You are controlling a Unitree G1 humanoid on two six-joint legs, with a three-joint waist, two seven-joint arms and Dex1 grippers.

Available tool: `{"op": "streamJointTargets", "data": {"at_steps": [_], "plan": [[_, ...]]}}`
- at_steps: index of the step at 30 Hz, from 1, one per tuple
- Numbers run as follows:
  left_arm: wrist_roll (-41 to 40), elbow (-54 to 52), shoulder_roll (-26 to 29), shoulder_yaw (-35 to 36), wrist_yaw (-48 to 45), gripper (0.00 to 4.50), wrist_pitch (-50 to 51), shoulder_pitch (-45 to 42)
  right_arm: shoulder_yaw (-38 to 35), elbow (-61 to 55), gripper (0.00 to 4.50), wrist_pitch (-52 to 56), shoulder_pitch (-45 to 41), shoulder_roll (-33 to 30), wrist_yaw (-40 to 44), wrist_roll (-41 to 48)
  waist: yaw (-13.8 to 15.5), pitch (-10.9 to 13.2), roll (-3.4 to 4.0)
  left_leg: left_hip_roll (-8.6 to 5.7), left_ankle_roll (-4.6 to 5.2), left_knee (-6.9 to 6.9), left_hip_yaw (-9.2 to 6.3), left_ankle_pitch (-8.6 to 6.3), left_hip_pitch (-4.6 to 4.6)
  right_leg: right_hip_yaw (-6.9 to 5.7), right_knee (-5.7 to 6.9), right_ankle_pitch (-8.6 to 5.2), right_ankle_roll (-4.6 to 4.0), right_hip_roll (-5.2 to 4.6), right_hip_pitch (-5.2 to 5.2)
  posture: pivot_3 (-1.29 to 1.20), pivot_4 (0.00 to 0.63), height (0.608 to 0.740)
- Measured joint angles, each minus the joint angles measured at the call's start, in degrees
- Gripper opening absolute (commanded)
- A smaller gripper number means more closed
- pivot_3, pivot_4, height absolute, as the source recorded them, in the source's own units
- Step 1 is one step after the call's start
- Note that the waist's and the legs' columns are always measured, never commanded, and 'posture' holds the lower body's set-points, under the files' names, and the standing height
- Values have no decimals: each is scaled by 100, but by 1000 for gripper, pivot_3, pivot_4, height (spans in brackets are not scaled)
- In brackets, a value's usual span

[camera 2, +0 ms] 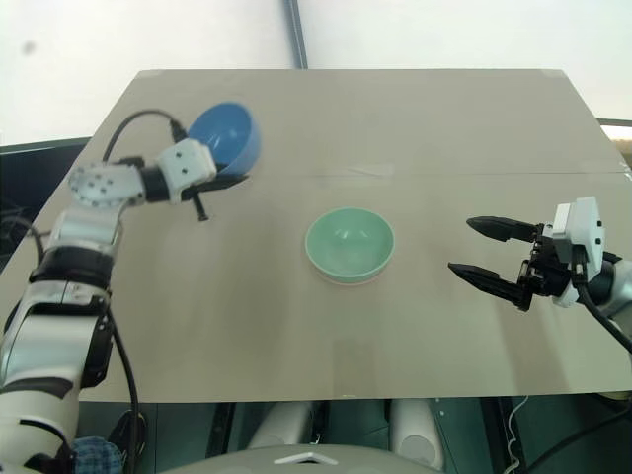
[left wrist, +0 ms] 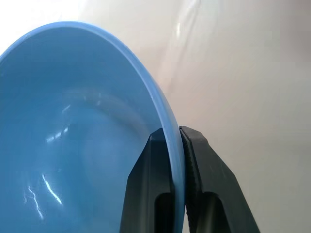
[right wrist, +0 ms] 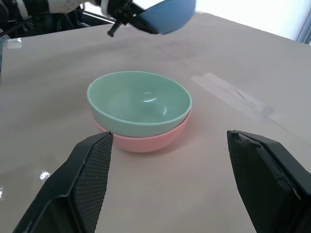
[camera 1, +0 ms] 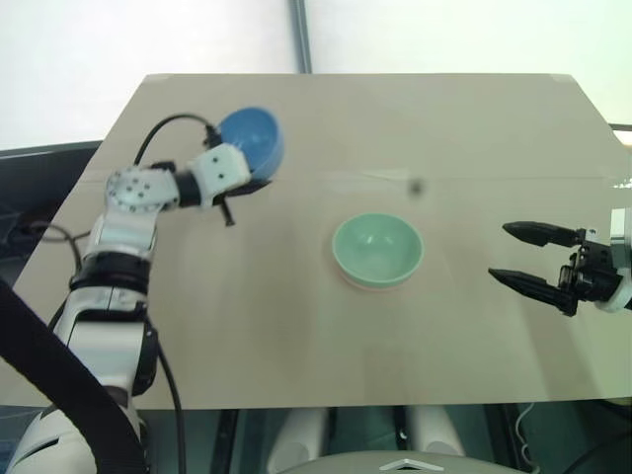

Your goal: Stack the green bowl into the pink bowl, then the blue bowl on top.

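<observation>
At the middle of the tan desk (camera 1: 444, 336) sits the green bowl (camera 1: 377, 249), nested inside the pink bowl (right wrist: 146, 140), whose salmon wall shows beneath the green rim. Over the desk's far left part, the left gripper (left wrist: 177, 141) holds the blue bowl (camera 1: 252, 138) tilted and lifted clear of the surface, its jaws clenched on the rim, one finger inside and one outside. On the right side, the right gripper (camera 1: 515, 255) hangs with jaws spread wide, grasping nothing, pointing toward the stacked pair.

Green bowl (right wrist: 139, 103) nested in pink bowl (right wrist: 146, 140) mid-table, blue bowl (camera 1: 253, 141) tilted, apparently airborne.
</observation>
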Motion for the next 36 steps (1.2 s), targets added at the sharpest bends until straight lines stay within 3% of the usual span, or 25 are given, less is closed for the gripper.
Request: {"op": "streamJointTargets", "data": {"at_steps": [6, 10, 14, 18, 20, 26, 36], "plan": [[-839, -949, -634, -422, -1424, 30, -187, -467, 102, 57, 4087, -17, -48, -49, 6, 8, -80, 0, 0, 3, 0, -2, 3, 0, 1, 4, 0, 0, 0, 3, -2, 0, 150, 740], [-1524, -1937, -700, -693, -2295, 30, 35, -301, 110, 64, 4087, -21, -71, -79, 6, 15, -173, 0, 0, 8, 0, -3, 9, 0, 9, 13, 5, 0, 0, 5, -1, 0, 150, 740], [-2167, -2732, -236, -1256, -2645, 30, 281, 85, 100, 59, 4087, -20, -68, -98, 4, 54, -176, 0, 0, 16, 1, -4, 11, 0, 19, 19, 14, 0, 0, 12, 0, 0, 150, 740], [-2479, -2886, 449, -1929, -2650, 30, 137, 194, 68, 51, 4087, -20, 2, -132, -2, 87, -140, 1, 0, 14, 1, 5, 10, 1, 22, 19, 24, 0, 0, 12, 4, 0, 150, 740], [-2456, -2808, 506, -2053, -2651, 30, -53, 183, 64, 41, 4087, -20, 13, -134, -6, 98, -115, 1, 0, 11, 1, 7, 10, 0, 22, 19, 23, 0, 0, 11, 7, 0, 150, 740], [-1374, -1318, 183, -2254, -2650, 30, -1560, -140, -101, 27, 4087, -21, 84, -196, -18, 181, -97, 1, -1, 7, 1, 10, 12, 0, 18, 15, 17, 0, 0, 13, 7, 0, 150, 740], [-1041, -932, -162, -2255, -2650, 30, -1936, -150, -120, 37, 4087, -71, 82, -205, 5, 204, -130, 2, -2, 8, 2, 9, 8, 0, 16, 13, 16, 0, 1, 12, 7, 0, 150, 740]]}}
